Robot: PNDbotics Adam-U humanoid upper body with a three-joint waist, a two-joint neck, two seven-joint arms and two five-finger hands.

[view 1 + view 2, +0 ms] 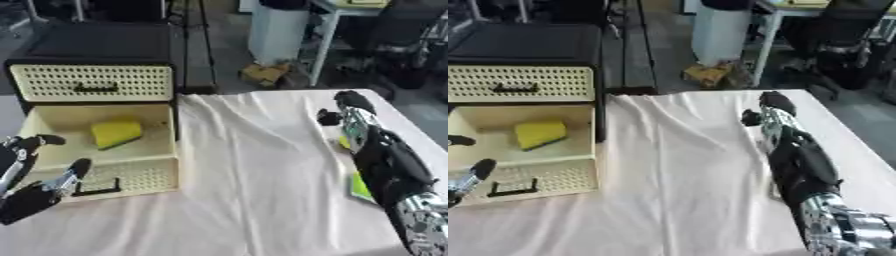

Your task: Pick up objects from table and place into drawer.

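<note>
The cream perforated cabinet [87, 82] stands at the table's left, and its lower drawer [131, 170] is pulled open. A yellow sponge [116, 132] lies inside the drawer. My left hand [35, 187] is at the lower left, just in front of the drawer's front panel, open with its fingers spread and holding nothing. My right arm comes up along the table's right side, and its hand [348, 106] is near the far right edge. A flat green and yellow thing [359, 187] lies on the cloth, mostly hidden under that forearm.
A white cloth [254, 175] covers the table. Beyond the far edge are a white bin [278, 30], a cardboard box [262, 74] on the floor and a black chair [842, 35].
</note>
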